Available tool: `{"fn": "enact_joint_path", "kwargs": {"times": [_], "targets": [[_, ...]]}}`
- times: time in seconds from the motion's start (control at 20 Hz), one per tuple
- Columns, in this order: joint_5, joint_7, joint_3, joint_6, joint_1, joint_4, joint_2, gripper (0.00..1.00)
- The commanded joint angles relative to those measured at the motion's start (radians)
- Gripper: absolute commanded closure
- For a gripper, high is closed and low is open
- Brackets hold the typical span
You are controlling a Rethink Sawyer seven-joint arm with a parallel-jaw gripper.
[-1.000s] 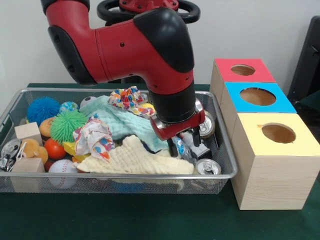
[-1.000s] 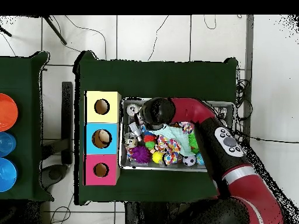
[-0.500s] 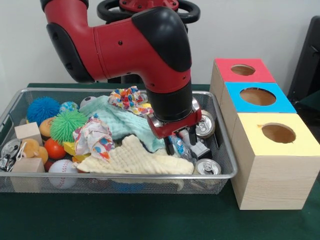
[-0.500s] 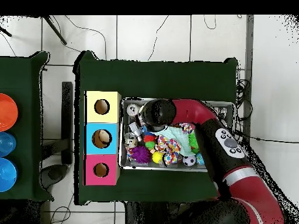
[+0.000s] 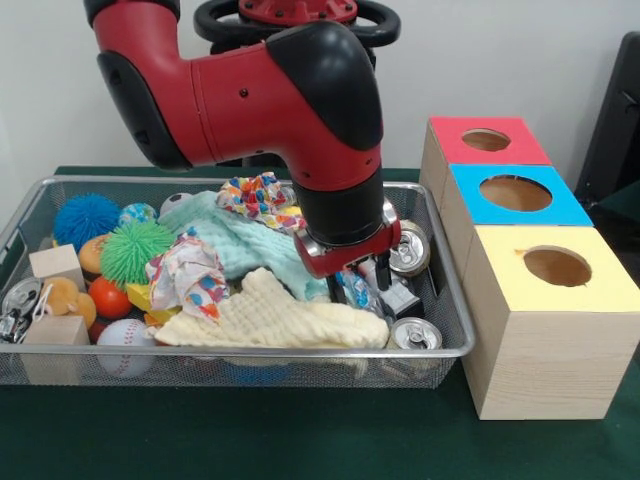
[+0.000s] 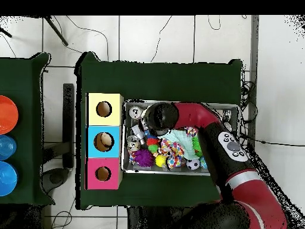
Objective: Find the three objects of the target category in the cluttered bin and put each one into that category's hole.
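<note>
From the front I can see my hand (image 5: 356,285) low in the right part of the wire bin (image 5: 445,300), its dark fingers (image 5: 381,274) part-spread round crumpled clutter, though I cannot tell whether they grip anything; overhead, my own wrist covers that spot, and in both views the three holes show in one line beside the bin. One can (image 5: 415,334) stands upright in the near right corner, top up; another can (image 5: 410,250) lies tipped just right of my hand, its top facing the front of the bin.
</note>
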Motion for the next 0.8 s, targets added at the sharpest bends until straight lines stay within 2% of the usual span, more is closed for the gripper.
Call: {"fn": "enact_joint_path", "kwargs": {"times": [0.05, 0.4, 0.8], "targets": [[-0.022, 0.065, -0.045, -0.069, 0.013, 0.03, 0.069, 0.0], [-0.006, 0.092, -0.045, -0.079, 0.019, 0.048, 0.07, 0.0], [-0.02, 0.059, -0.044, -0.096, 0.004, 0.031, 0.092, 0.0]]}}
